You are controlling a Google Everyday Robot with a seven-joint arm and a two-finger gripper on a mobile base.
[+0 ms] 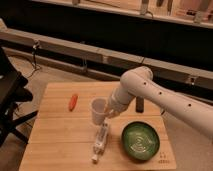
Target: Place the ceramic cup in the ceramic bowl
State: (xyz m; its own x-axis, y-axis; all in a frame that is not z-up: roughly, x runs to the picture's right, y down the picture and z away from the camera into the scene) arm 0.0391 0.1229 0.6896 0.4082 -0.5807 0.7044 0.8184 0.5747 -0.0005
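Observation:
The white ceramic cup (96, 110) is held upright above the wooden table, left of the dark green ceramic bowl (140, 141). My gripper (105, 112) is at the end of the white arm that reaches in from the right, and it is shut on the cup's right side. The bowl sits on the table at the front right, below and to the right of the cup, and holds nothing.
A clear plastic bottle (100, 141) lies on the table (55, 142) just below the cup. An orange carrot-like piece (73, 102) lies at the left. A small dark object (139, 104) stands behind the arm. A black chair (10, 100) is at the left edge.

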